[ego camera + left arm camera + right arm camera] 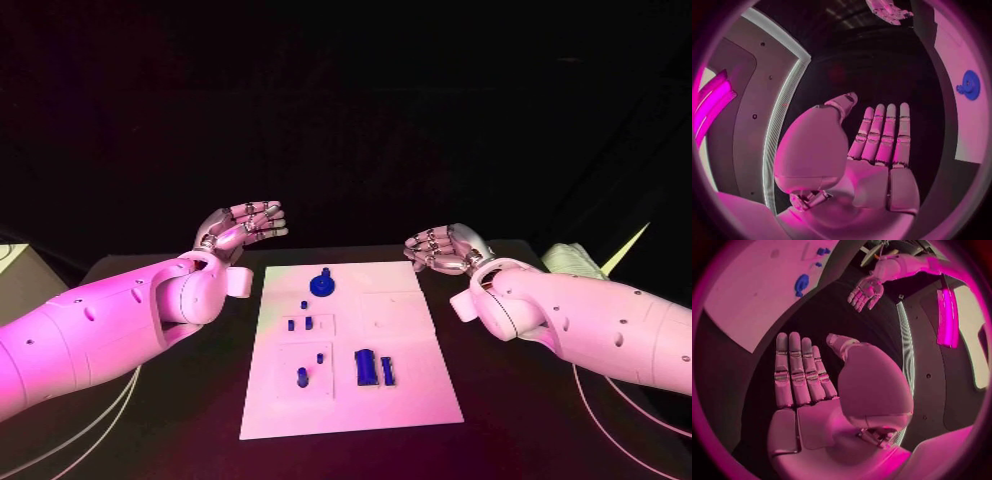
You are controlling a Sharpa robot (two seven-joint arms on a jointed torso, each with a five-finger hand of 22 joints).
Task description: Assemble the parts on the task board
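A black table (173,420) — beyond its far right corner, a pale folded object (577,260).

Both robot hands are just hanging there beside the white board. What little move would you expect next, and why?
Hard to say. Both the left robot hand and right robot hand are raised, open and empty, flanking the far end of the task board, where the blue parts lie. That fits hands about to reach in or just drawn back. If work remains, probably one lowers toward a part.

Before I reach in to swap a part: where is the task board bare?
Bare: the task board right half, beside the round blue part, and its near strip. Crowded: left column and the two upright parts. Both hands hover off its far corners.
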